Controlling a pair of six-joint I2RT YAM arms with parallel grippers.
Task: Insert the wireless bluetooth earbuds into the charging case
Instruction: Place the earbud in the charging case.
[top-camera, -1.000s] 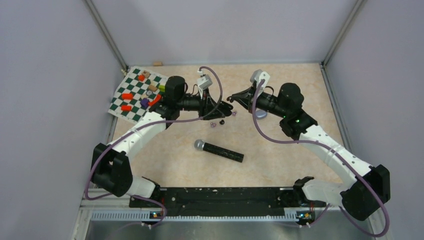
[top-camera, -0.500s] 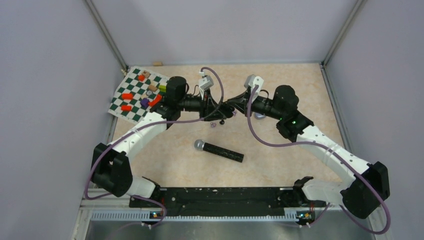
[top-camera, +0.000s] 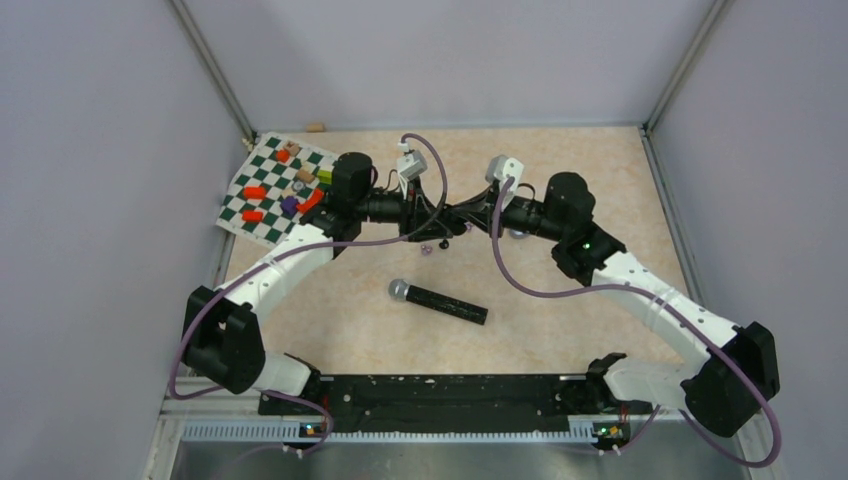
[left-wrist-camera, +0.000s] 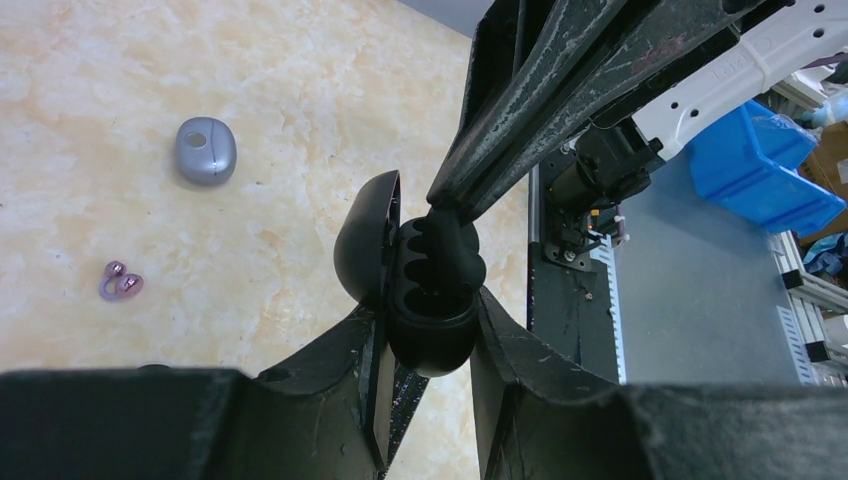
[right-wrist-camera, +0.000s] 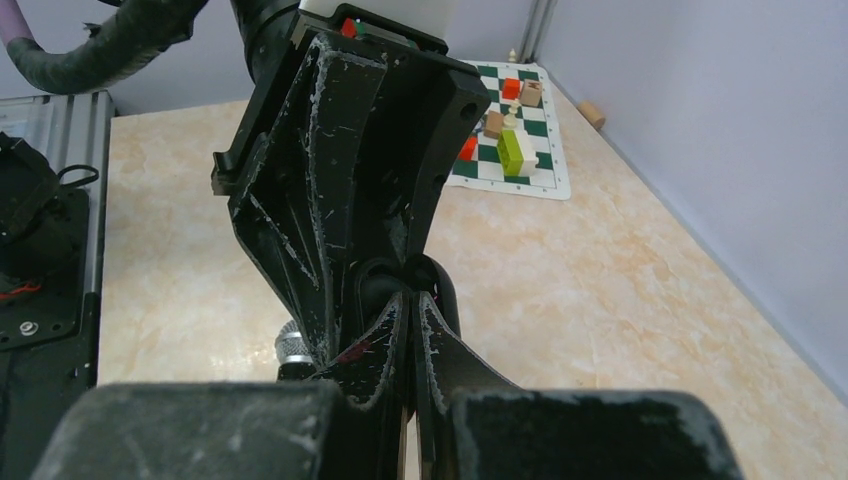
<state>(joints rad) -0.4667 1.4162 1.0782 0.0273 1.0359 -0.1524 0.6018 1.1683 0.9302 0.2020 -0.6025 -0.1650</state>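
My left gripper (top-camera: 443, 216) is shut on a black charging case (left-wrist-camera: 432, 325) and holds it above the table, lid (left-wrist-camera: 360, 235) open to the left. My right gripper (top-camera: 463, 213) meets it from the right. Its fingers (left-wrist-camera: 520, 110) are pressed together, with the tips at the case's upper well. A small black rounded earbud (left-wrist-camera: 456, 240) sits at those tips, partly in the well. Two purple earbuds (left-wrist-camera: 120, 283) lie apart on the table, visible from the top (top-camera: 426, 247). In the right wrist view my right gripper (right-wrist-camera: 412, 298) points into the case (right-wrist-camera: 440, 285).
A grey closed case (left-wrist-camera: 206, 150) lies on the table, partly under my right arm in the top view (top-camera: 519, 231). A black microphone (top-camera: 440, 302) lies nearer the bases. A green checkered mat (top-camera: 262, 190) with coloured blocks is at the far left.
My right gripper has moved left to meet the case in my left gripper. My left arm has hardly moved.
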